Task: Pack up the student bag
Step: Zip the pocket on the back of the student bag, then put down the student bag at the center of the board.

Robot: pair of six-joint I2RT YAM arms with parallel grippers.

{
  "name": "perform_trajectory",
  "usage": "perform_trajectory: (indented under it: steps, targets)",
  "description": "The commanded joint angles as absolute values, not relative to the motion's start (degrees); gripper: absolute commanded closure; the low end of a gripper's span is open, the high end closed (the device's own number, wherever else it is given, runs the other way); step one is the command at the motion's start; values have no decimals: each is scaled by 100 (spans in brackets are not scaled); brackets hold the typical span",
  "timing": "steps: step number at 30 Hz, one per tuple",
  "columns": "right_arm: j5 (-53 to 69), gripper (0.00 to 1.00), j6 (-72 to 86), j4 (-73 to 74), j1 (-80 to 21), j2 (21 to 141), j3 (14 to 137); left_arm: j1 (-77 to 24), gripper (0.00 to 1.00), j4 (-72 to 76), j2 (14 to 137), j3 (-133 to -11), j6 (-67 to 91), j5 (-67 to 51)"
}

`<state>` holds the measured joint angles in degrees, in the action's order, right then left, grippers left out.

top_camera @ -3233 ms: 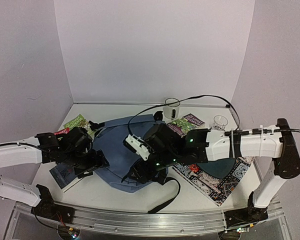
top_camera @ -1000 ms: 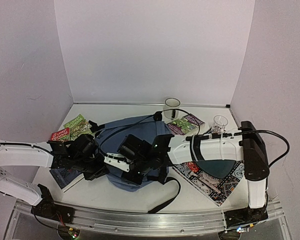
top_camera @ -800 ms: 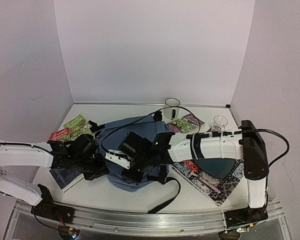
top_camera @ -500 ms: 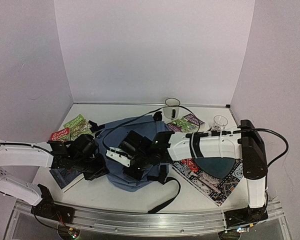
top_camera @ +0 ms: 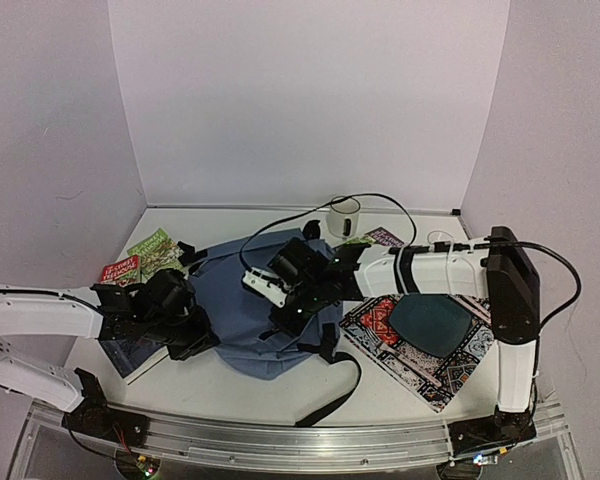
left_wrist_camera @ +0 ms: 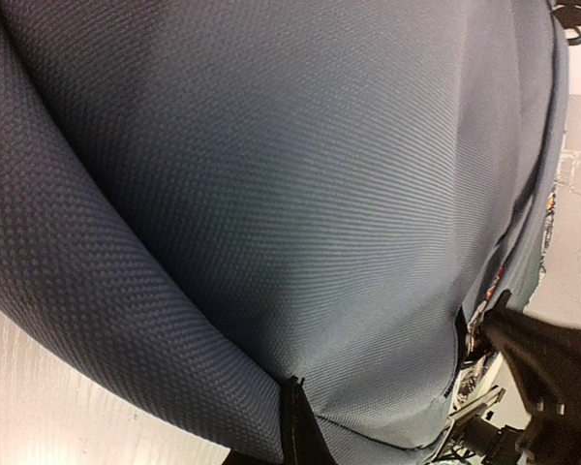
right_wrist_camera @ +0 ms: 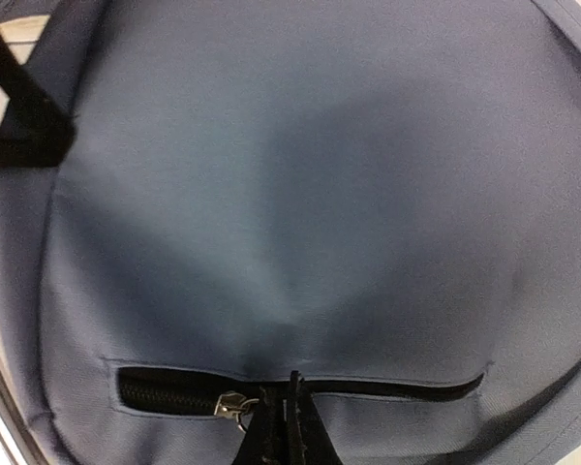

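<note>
The slate-blue student bag [top_camera: 242,300] lies flat in the middle of the table and fills both wrist views [left_wrist_camera: 320,194] [right_wrist_camera: 300,194]. My right gripper [top_camera: 286,322] is over its middle. In the right wrist view the right gripper [right_wrist_camera: 292,412] is shut at the front pocket's dark zipper, with the metal slider [right_wrist_camera: 229,405] just left of the fingertips and its ring running in between them. Left of the slider the zipper gapes; to the right it is a thin line. My left gripper [top_camera: 202,342] [left_wrist_camera: 295,431] is shut, pinching a fold of fabric at the bag's near left edge.
A patterned mat [top_camera: 450,372] with a dark teal disc [top_camera: 430,320] lies to the right. Booklets [top_camera: 152,250] and a blue notebook [top_camera: 128,352] sit on the left, a clear cup [top_camera: 345,214] and a small glass [top_camera: 440,243] at the back. A black strap [top_camera: 342,388] trails toward the near edge.
The right gripper has shut and moved up and to the right across the bag, toward its middle. The left arm has stayed in place, still shut.
</note>
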<state>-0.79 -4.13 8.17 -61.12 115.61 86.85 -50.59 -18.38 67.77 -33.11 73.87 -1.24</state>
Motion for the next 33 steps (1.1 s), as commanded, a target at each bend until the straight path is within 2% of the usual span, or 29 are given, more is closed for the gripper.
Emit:
perform_trajectory:
  steps: [1, 11, 18, 21, 23, 25, 29, 33]
  targets:
    - [-716, 100, -306, 988, -5328, 11203, 8559, -5054, 100, -2611, 6371, -3110, 7506, 279]
    - [-1047, 100, -221, 852, -4433, 11360, 8736, -5056, 100, -3295, 5348, -2634, 7872, 457]
    - [585, 98, 183, 834, -4410, 11266, 8932, -5054, 99, -3316, 5414, -2903, 7562, 596]
    - [1073, 86, 481, 753, -4405, 11079, 8821, -5054, 90, -3317, 5673, -3259, 7195, 714]
    - [1085, 74, 643, 725, -4400, 10881, 8688, -5055, 82, -3322, 5813, -3468, 6980, 813]
    - [943, 59, 834, 719, -4380, 10660, 8499, -5054, 72, -3322, 5940, -3678, 6783, 920]
    - [781, 37, 1238, 631, -4199, 10228, 7973, -5054, 51, -3372, 6116, -4053, 6381, 1098]
    - [960, 21, 1692, 352, -3825, 10005, 7435, -5041, 31, -3502, 6185, -4312, 6156, 1324]
